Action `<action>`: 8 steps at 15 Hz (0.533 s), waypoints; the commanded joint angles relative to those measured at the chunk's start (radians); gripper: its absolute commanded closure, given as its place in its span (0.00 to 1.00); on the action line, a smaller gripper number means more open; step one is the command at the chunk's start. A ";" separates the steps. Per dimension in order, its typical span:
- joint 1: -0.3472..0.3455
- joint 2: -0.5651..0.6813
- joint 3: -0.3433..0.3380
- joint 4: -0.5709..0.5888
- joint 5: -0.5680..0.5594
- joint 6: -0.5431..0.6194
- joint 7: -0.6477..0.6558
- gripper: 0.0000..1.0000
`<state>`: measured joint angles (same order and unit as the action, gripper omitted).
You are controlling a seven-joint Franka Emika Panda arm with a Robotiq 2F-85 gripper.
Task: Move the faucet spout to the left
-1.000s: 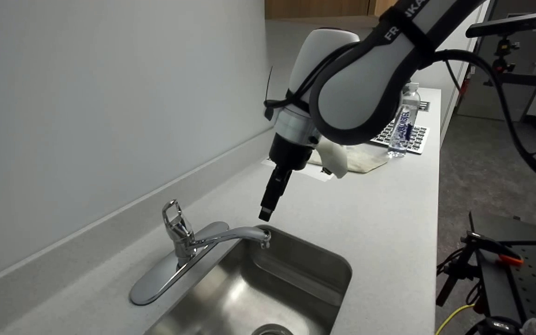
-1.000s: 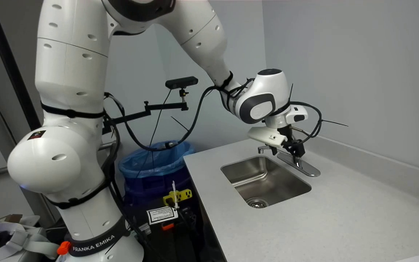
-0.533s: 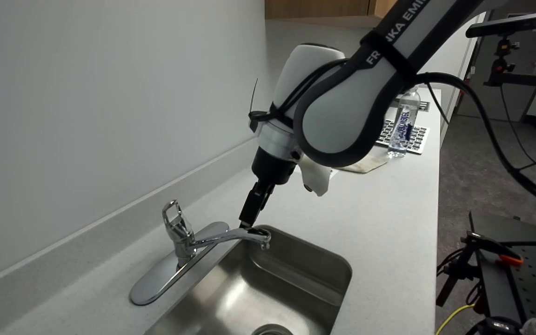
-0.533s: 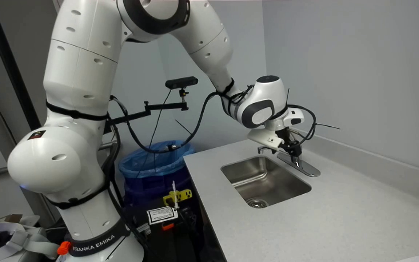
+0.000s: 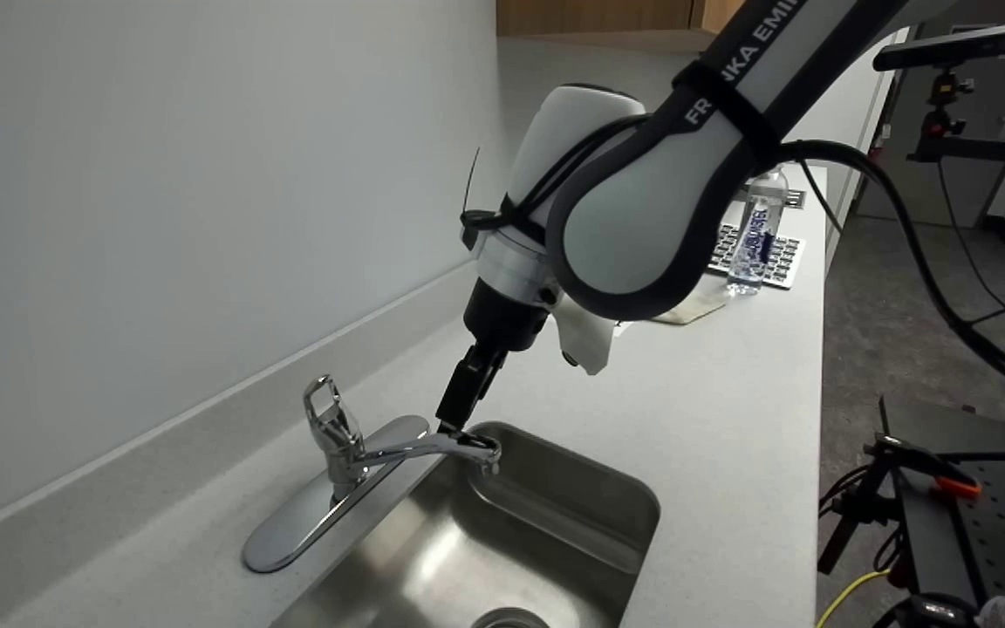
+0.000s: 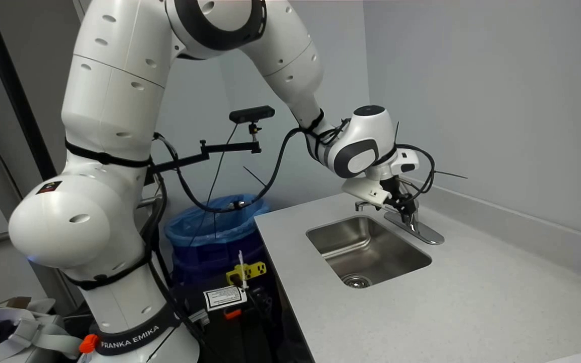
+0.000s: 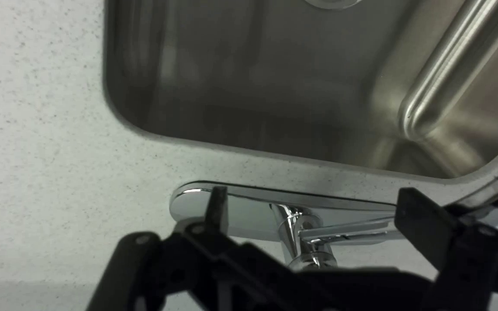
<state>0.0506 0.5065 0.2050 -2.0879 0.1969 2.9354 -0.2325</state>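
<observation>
Spread gripper [image 7: 311, 209] at faucet spout [image 5: 415, 448]

Nearest: gripper ×1, fingers [image 7: 424, 229] ×2, released, wide apart. One finger sits right at the spout; looks like contact, can't confirm.
Faucet spout ×1: runs from faucet body [image 5: 347, 475] near the back edge of the counter [image 6: 447, 312], tip out over a corner of the sink [image 5: 459, 541].
Lever handle [image 5: 337, 427] ×1, upright on the body. Base plate [image 5: 293, 522] ×1, flat, lengthwise along the back edge.
Sink ×1, set between back and front edges: round drain [image 6: 356, 281] ×1 in its floor.
Farther, off the counter's front corner in an exterior view: bin [image 6: 210, 262] ×1, blue liner [image 6: 240, 227] ×1 draped over its rim; contents hidden.
Toward the counter's far end, front edge side, in an exterior view: clear bottle [image 5: 755, 234] ×1, standing, fill level unclear; keyboard [image 5: 786, 259] ×1 just behind it.
</observation>
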 commanded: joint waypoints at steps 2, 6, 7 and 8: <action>-0.017 0.003 0.092 0.002 0.007 0.032 0.039 0.00; -0.029 0.023 0.154 0.004 0.012 0.069 0.028 0.00; -0.032 0.029 0.167 0.005 0.010 0.082 0.027 0.00; -0.034 0.040 0.180 0.008 0.007 0.097 0.025 0.00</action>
<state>0.0340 0.5157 0.3126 -2.0908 0.1986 2.9745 -0.2134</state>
